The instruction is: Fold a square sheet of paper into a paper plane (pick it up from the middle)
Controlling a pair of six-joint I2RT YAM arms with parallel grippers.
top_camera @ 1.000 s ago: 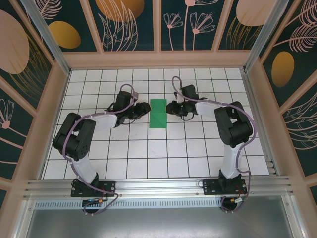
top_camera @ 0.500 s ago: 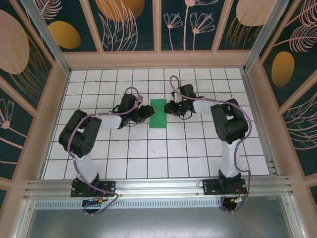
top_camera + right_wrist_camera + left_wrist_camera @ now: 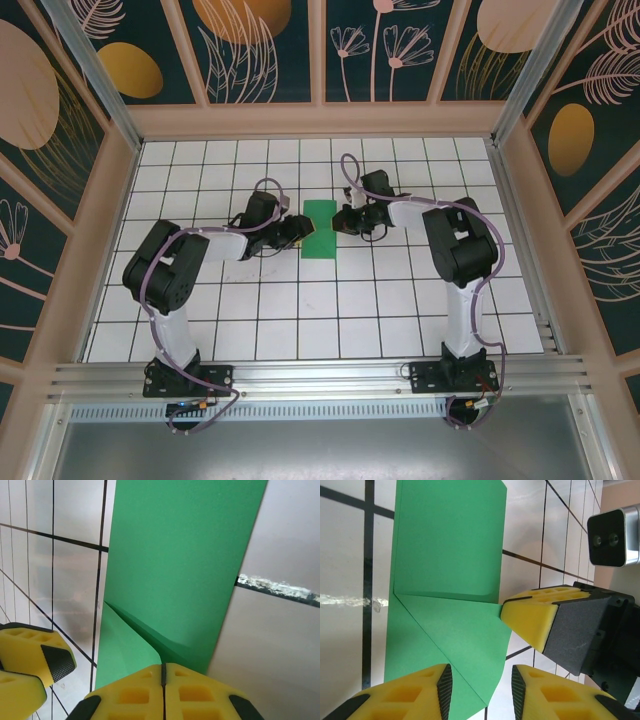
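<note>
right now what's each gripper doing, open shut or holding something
left gripper: open, corner of the square sheet of paper in the gap, not clamped
right gripper: shut at the sheet's edge; a pinch on it cannot be told

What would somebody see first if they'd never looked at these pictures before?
The bright green paper in the middle of the white grid table, folded narrow with one corner turned in. Next come the two black arms reaching in from either side. The left gripper is open by one corner and the right gripper is shut at the paper's edge, both with chunky yellow fingers.
</note>
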